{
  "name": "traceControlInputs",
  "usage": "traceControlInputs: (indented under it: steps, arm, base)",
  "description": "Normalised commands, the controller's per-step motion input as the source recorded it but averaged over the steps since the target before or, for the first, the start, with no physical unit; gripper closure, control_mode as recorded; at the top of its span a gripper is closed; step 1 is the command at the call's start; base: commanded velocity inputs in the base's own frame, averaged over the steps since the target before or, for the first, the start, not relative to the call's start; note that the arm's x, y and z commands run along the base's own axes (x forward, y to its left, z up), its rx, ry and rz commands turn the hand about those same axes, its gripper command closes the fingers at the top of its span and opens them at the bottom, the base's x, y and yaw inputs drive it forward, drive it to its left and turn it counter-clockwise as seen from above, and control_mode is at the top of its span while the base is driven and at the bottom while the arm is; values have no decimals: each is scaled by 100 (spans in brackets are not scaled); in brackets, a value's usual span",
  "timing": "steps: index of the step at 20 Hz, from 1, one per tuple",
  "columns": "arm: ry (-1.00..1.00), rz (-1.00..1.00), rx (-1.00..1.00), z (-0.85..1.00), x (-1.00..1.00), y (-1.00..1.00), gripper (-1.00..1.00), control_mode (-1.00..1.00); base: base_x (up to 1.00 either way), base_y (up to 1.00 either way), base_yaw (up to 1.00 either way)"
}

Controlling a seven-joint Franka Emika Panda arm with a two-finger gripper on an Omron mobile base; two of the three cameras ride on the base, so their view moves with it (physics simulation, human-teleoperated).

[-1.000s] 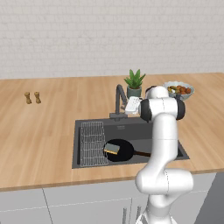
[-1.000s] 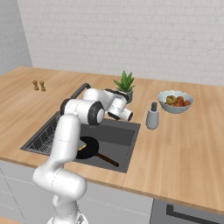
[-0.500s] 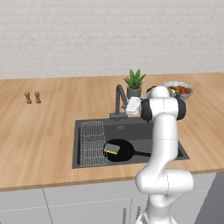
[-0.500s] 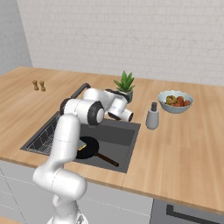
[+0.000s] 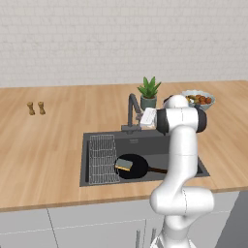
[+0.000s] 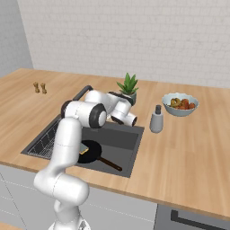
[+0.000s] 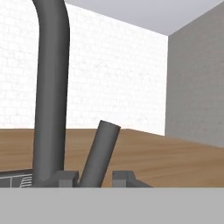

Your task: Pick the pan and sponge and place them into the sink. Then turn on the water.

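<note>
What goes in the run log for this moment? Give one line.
phase: water on | round black frying pan and yellow sponge: in dark grey sink | gripper: jaws closed on slanted dark faucet lever | water: none visible

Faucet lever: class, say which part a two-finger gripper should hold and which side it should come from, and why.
Hold the lever low on its straight shaft, one finger either side, coming in level from the bowl side, clear of the faucet neck. It is a thin tilted rod with open flanks; the gripper sits closed on it this way.
</note>
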Motion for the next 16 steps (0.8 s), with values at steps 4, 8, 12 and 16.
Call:
traceControlInputs:
  steps: [4,8,12,16]
  arm:
    - [-2,0,0,-1,0,-50,100,-100]
    - [0,0,0,-3,0,-62,100,-100]
    - [0,0,0,-8,0,-70,100,-100]
    - [0,0,0,-11,0,-75,100,-100]
  base:
    - [0,0,0]
    - [0,0,0]
    - [0,0,0]
    - [0,0,0]
